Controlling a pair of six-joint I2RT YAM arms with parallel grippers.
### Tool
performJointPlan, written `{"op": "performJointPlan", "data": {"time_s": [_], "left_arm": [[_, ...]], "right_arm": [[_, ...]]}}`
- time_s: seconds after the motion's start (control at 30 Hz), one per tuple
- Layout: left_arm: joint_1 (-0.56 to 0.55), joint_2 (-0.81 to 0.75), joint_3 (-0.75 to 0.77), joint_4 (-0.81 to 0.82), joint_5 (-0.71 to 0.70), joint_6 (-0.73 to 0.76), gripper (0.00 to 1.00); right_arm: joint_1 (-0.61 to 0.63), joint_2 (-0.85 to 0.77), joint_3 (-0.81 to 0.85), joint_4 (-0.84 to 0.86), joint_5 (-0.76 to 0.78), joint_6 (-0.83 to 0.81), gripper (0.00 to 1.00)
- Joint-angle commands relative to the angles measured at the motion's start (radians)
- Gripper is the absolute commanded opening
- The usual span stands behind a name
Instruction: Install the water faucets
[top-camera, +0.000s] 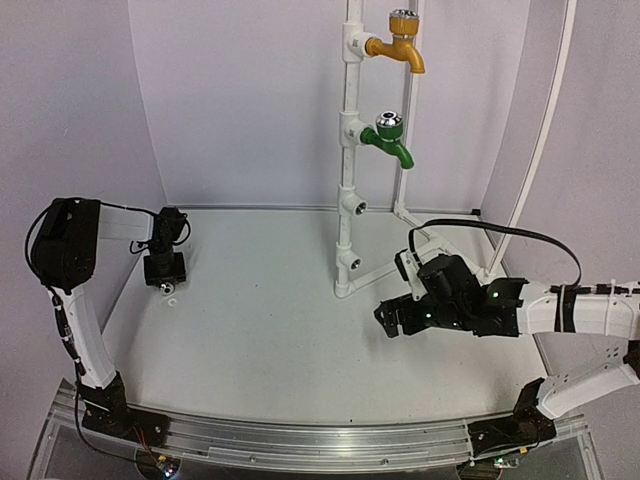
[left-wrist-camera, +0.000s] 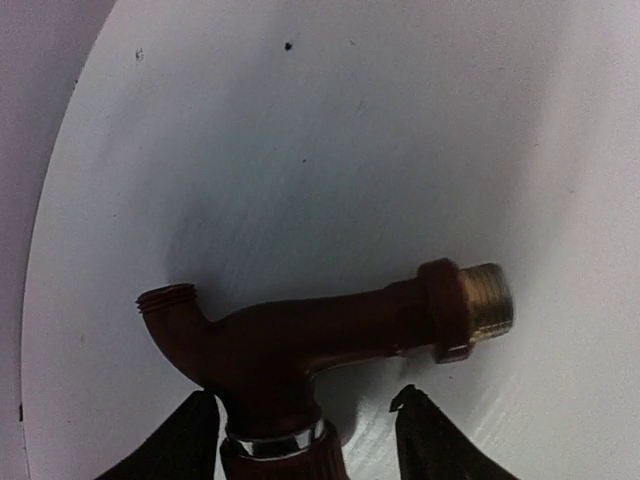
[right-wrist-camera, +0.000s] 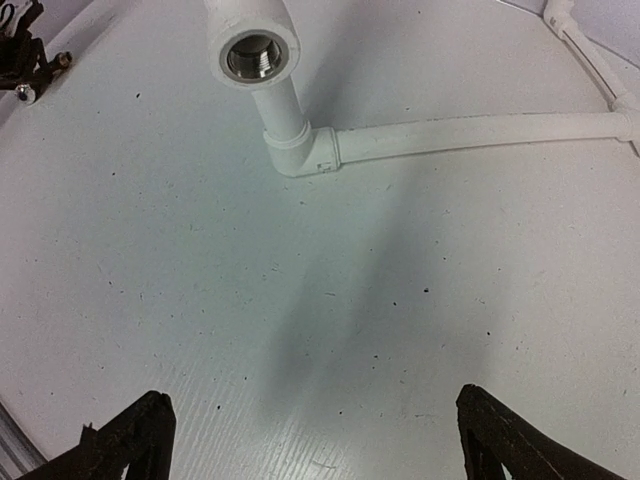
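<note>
The dark brown faucet (left-wrist-camera: 300, 335) lies flat on the white table (top-camera: 260, 330), out at about 9 o'clock of the tabletop in the top view, directly under the left gripper (left-wrist-camera: 305, 395). In the left wrist view its brass threaded end (left-wrist-camera: 487, 303) points to 3 o'clock and its spout mouth (left-wrist-camera: 168, 298) sits at 9 o'clock. The capped stem with its silver ring (left-wrist-camera: 275, 440) runs down to 6 o'clock, between the two fingers. The jaws stand apart around that stem. The finger at 7 o'clock (left-wrist-camera: 185, 440) is right against the faucet body, touching or nearly so. The finger at 5 o'clock (left-wrist-camera: 430, 445) is clear of it, with bare table showing in the gap, so nothing is clamped.

The green faucet (top-camera: 388, 142) is already seated on the white pipe stand (top-camera: 348, 180) at roughly 1 o'clock of the table, below the yellow-orange faucet (top-camera: 398, 48).

The right gripper (right-wrist-camera: 312, 400) hangs low over the table at about 4 o'clock, its jaws spread wide and empty. From it, a bare socket (right-wrist-camera: 257, 55) of the stand lies toward 11 o'clock, well apart.
</note>
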Motion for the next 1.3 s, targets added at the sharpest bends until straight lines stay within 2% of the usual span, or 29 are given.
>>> {"op": "performJointPlan", "data": {"time_s": [0.0,0.03,0.13,0.23,0.3,0.37,0.47,0.57,0.63,0.77,0.93,1.03,1.17,1.27], "left_arm": [[0.001,0.045,0.023,-0.023,0.009,-0.004,0.54],[0.001,0.048,0.016,-0.020,0.012,-0.005,0.51],[0.000,0.034,-0.014,-0.010,0.028,-0.008,0.34],[-0.006,-0.041,-0.052,0.010,0.115,-0.019,0.21],[-0.011,-0.125,-0.084,0.054,0.245,-0.041,0.17],[-0.014,-0.249,-0.147,0.144,0.496,-0.091,0.15],[-0.036,-0.420,-0.248,0.336,0.779,-0.235,0.13],[-0.095,-0.530,-0.314,0.509,0.924,-0.384,0.10],[-0.175,-0.566,-0.333,0.597,0.960,-0.470,0.05],[-0.323,-0.591,-0.322,0.673,1.042,-0.541,0.00],[-0.486,-0.663,-0.394,0.901,1.036,-0.691,0.00],[-0.582,-0.658,-0.420,1.085,1.051,-0.759,0.00],[-0.713,-0.579,-0.394,1.323,1.131,-0.769,0.00],[-0.790,-0.513,-0.363,1.484,1.209,-0.750,0.00]], "right_arm": [[0.000,-0.041,-0.016,0.020,0.018,0.003,0.98],[0.000,-0.043,-0.015,0.020,0.019,0.002,0.98],[0.001,-0.042,-0.013,0.020,0.025,0.006,0.98],[0.000,-0.036,-0.016,0.020,0.020,0.020,0.98],[0.000,-0.032,-0.016,0.020,0.013,0.026,0.98],[0.000,-0.027,-0.014,0.021,0.002,0.028,0.98],[0.001,-0.025,-0.006,0.034,-0.038,0.025,0.98],[0.001,-0.033,-0.011,0.085,-0.117,0.010,0.98],[0.002,-0.040,-0.030,0.147,-0.201,-0.009,0.98],[0.020,-0.065,-0.078,0.323,-0.348,-0.072,0.97],[0.086,-0.097,-0.131,0.590,-0.402,-0.234,0.95],[0.086,-0.062,-0.072,0.639,-0.478,-0.259,0.96],[0.087,0.004,0.021,0.660,-0.567,-0.194,0.97],[0.085,-0.005,0.016,0.731,-0.648,-0.159,0.98]]}}
